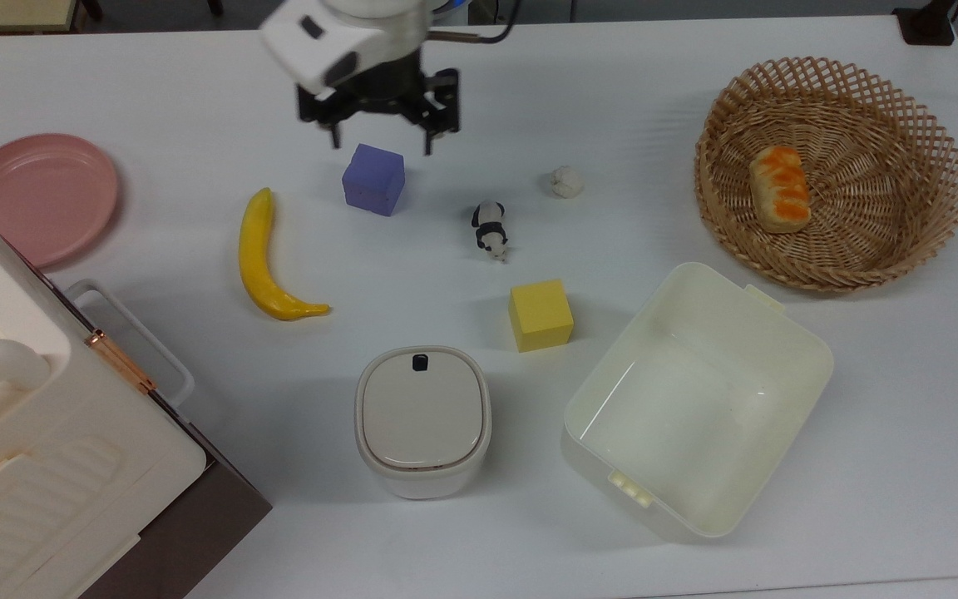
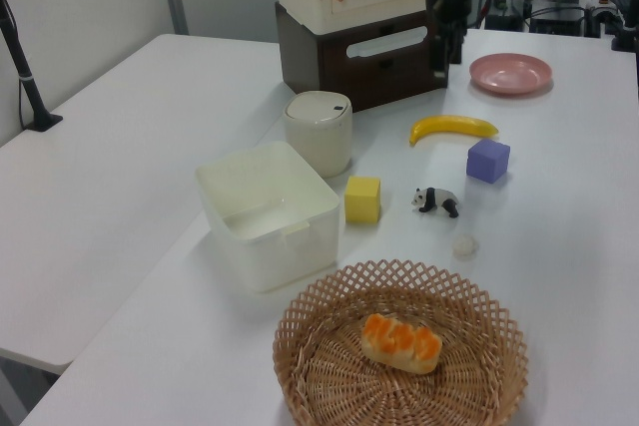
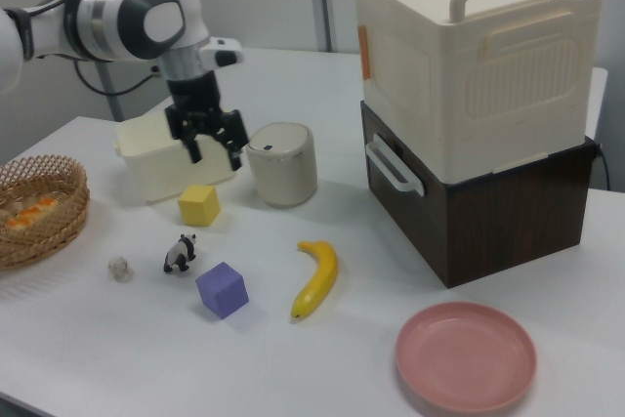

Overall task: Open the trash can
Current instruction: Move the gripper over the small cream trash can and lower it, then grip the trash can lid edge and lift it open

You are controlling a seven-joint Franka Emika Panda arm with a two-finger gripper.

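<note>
The trash can (image 1: 422, 420) is a small white rounded-square bin with a beige-grey lid lying flat and shut, and a black button (image 1: 420, 362) near the lid's far edge. It stands near the front of the table in the top view, and also shows in the left view (image 2: 319, 132) and the right view (image 3: 281, 163). My gripper (image 1: 380, 145) hangs open and empty in the air over the far edge of the purple cube (image 1: 373, 180), well away from the can. In the right view the gripper (image 3: 215, 156) hangs just left of the can, its fingers pointing down.
A banana (image 1: 267, 259), toy panda (image 1: 490, 230), yellow cube (image 1: 540, 315) and small white lump (image 1: 565, 180) lie between gripper and can. A cream tub (image 1: 695, 399) stands right of the can; a big white box (image 1: 38, 433) stands left. Basket (image 1: 903, 166) with bread, pink plate (image 1: 37, 195).
</note>
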